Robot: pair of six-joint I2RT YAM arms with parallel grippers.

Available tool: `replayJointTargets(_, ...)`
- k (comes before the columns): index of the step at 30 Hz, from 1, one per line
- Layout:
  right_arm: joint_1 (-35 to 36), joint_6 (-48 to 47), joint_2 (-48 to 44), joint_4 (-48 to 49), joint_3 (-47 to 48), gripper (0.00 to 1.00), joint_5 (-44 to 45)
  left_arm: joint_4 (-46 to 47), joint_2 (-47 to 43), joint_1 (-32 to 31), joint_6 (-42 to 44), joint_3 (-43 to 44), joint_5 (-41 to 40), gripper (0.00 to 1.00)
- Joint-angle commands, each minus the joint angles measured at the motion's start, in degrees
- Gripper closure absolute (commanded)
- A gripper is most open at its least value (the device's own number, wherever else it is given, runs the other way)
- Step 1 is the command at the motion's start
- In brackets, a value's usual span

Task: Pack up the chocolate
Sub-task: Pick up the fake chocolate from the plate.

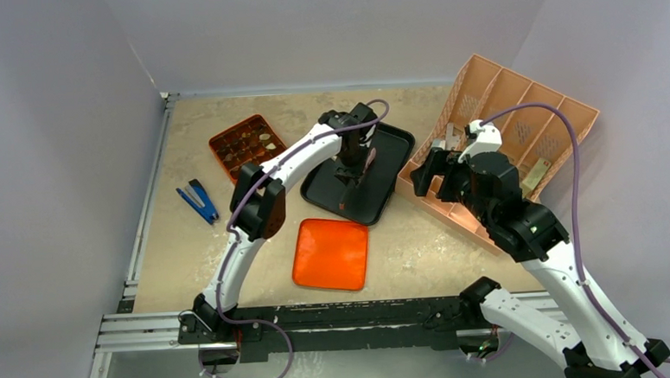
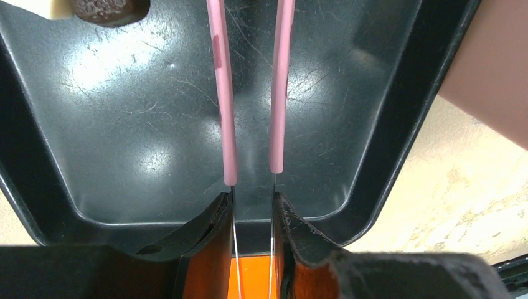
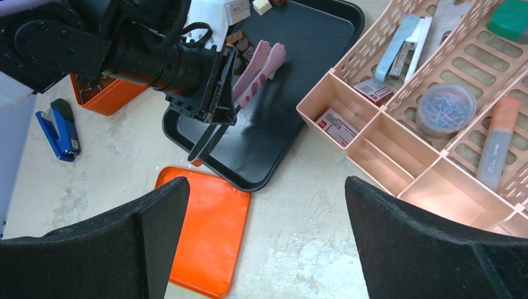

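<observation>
The left claw (image 2: 252, 218) is clamped on pink tongs (image 2: 223, 93) above the black tray (image 2: 124, 124), where chocolate (image 2: 111, 9) pieces lie. The right claw (image 3: 268, 240) gapes wide apart, holding nothing.

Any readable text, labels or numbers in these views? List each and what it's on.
Nothing legible in any view.
Small boxes in the organizer: print, too blurred.
Orange tube: dark print, too small.
White label on the left arm: blurred.
Chocolate piece: stamped marks, unreadable.
Tweezers in the left tool: no print seen.
</observation>
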Motion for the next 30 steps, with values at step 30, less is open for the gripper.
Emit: replayJointTargets(30, 0.2, 0.4, -0.5, 3.8, -0.8, 0.03, 0.2, 0.4, -30.3, 13.4, -5.2, -18.8, -6.8, 0.87)
